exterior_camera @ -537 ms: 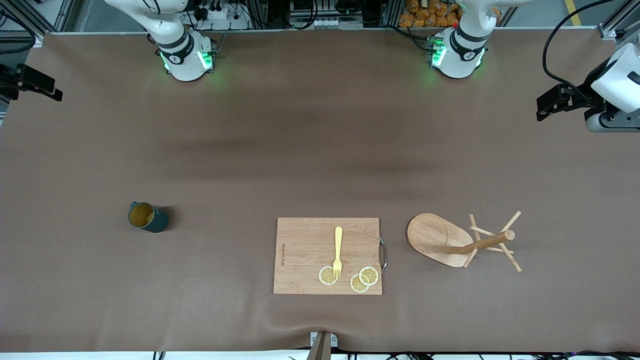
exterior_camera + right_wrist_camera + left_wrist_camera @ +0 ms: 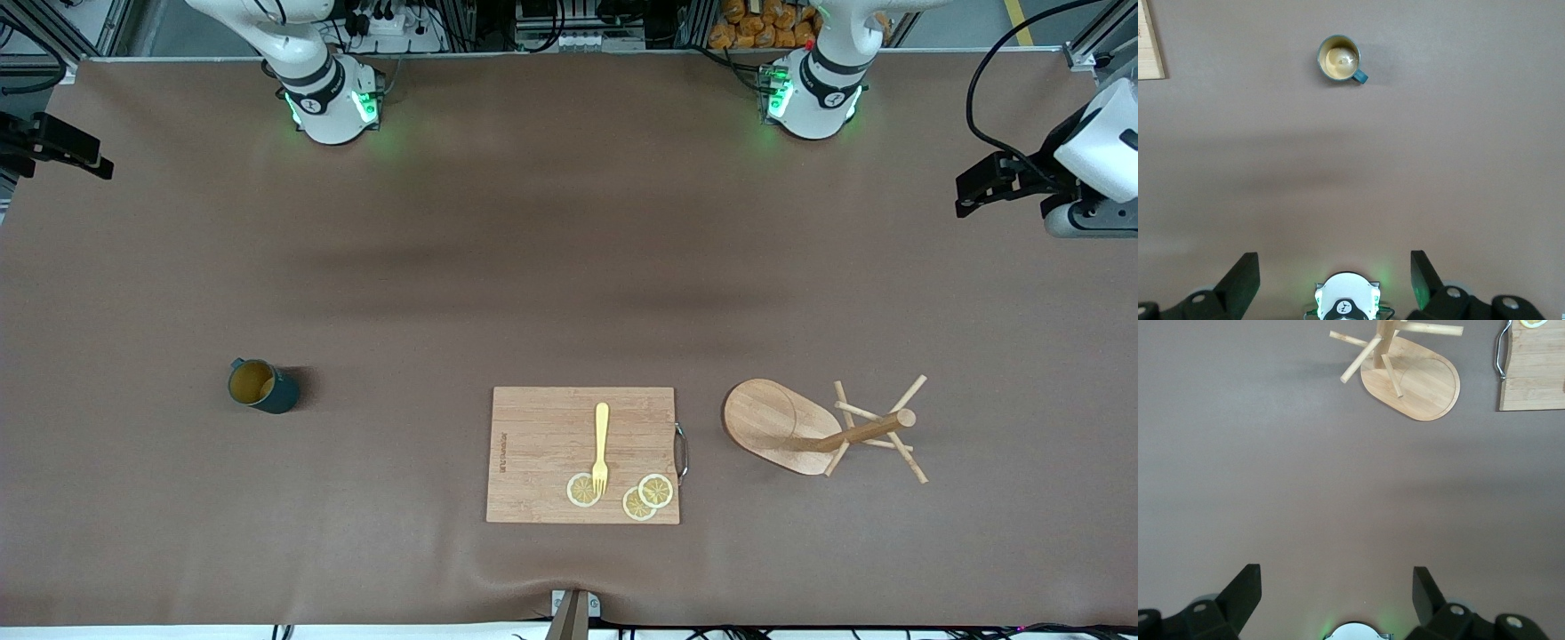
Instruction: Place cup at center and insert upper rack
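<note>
No real change from the earlier frame: only slight drift of both wrists at the table ends. We see left gripper [image 2: 1336,597] and right gripper [image 2: 1335,277] high over bare table [image 2: 569,267], jaws wide, empty. Cup [image 2: 261,386] upright toward the right arm's end; upper rack [image 2: 822,430] beside the cutting board [image 2: 542,453]. Open room around both.
</note>
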Action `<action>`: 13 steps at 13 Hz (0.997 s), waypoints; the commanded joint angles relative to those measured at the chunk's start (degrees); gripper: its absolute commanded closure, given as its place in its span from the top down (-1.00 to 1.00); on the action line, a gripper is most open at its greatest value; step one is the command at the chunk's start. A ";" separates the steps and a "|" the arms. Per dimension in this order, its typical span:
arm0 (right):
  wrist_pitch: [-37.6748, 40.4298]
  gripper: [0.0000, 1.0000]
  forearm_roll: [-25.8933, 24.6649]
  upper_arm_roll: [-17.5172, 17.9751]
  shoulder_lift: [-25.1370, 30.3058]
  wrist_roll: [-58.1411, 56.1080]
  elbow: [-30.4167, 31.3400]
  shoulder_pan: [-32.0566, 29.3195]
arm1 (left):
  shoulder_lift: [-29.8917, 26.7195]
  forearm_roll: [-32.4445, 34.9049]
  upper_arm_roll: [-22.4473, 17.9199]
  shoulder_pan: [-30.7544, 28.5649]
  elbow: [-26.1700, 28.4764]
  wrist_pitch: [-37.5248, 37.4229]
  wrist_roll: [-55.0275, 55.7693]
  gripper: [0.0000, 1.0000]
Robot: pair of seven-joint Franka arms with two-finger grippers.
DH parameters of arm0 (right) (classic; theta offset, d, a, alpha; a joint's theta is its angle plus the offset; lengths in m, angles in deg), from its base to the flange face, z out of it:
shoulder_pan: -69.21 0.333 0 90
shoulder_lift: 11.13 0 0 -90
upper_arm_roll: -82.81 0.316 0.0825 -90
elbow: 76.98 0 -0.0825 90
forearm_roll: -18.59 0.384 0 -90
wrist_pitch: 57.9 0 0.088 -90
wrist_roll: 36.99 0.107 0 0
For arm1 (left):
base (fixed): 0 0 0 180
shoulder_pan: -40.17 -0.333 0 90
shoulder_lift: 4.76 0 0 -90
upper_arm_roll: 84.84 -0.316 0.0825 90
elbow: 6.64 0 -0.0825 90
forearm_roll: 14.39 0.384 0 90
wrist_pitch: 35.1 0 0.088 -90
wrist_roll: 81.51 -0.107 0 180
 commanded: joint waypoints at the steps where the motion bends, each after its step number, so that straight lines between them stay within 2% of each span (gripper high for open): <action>1: -1.47 1.00 0.33 -0.02 1.48 -0.33 1.95 0.17 | 1.25 -1.89 -0.01 -0.86 -1.93 -0.23 0.36 1.00; 3: -5.49 1.00 0.33 -0.02 0.26 -0.33 2.04 1.48 | 1.25 -2.33 -0.01 -1.12 -1.84 -0.15 0.27 1.00; 5: -10.42 1.00 0.33 -0.02 -3.42 -0.33 2.04 2.88 | 1.25 -2.51 -0.01 -1.12 -1.84 0.38 0.36 1.00; 8: -19.29 1.00 0.33 -0.02 -12.55 0.72 2.30 3.94 | 1.25 -2.51 -0.01 -1.12 -1.76 1.08 0.80 1.00; 13: -33.71 1.00 0.42 -0.02 -24.25 0.90 3.80 4.47 | 1.34 -2.51 -0.01 -1.12 -1.58 2.05 0.80 1.00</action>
